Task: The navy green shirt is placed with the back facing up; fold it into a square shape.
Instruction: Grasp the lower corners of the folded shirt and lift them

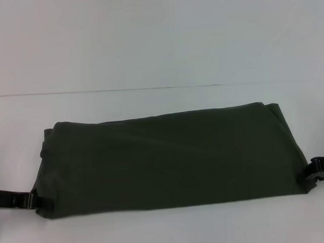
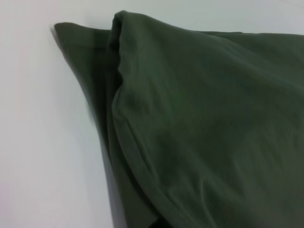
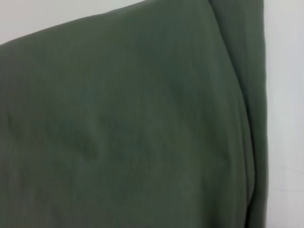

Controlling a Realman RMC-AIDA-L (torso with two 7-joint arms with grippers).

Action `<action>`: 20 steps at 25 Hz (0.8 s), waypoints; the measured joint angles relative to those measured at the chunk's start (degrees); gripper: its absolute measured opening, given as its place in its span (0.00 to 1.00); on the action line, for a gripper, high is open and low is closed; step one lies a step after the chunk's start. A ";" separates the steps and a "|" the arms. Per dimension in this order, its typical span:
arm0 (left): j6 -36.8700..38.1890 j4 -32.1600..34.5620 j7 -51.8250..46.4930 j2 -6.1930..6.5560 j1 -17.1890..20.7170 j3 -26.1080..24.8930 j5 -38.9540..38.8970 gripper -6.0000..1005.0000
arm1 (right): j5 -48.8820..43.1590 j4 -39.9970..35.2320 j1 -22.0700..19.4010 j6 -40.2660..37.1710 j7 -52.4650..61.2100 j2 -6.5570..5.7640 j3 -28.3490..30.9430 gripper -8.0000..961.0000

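— Where's the shirt lying now?

— The navy green shirt [image 1: 169,161] lies flat on the white worktop [image 1: 148,47], folded into a long band that runs across in front of the robot. Only plain dark olive cloth faces up, with no lettering showing.

— Is the band neat?

— Fairly. The far edge slants a little, and at the shirt's right end a second layer peeks out behind the top fold. The left wrist view shows the shirt [image 2: 199,123] with stacked layers and a hemmed edge curving over the one beneath, white worktop [image 2: 42,142] beside it. In the right wrist view the shirt [image 3: 123,128] nearly fills the picture, with a strip of worktop [image 3: 285,118] along one side.

— And the hands?

— The left hand [image 1: 35,202] sits right at the shirt's left end, near the front corner, low against the worktop. Its black fingers reach the cloth edge, but whether they pinch it I cannot tell. The right hand [image 1: 316,175] is at the shirt's right end, also by the front corner, touching the fabric. Whether it grips or stands apart I cannot tell.
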 joint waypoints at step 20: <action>4.87 0.26 -0.36 1.90 -0.64 0.14 0.22 0.02 | -0.03 -0.25 0.34 -7.20 -2.27 -1.35 -0.17 0.02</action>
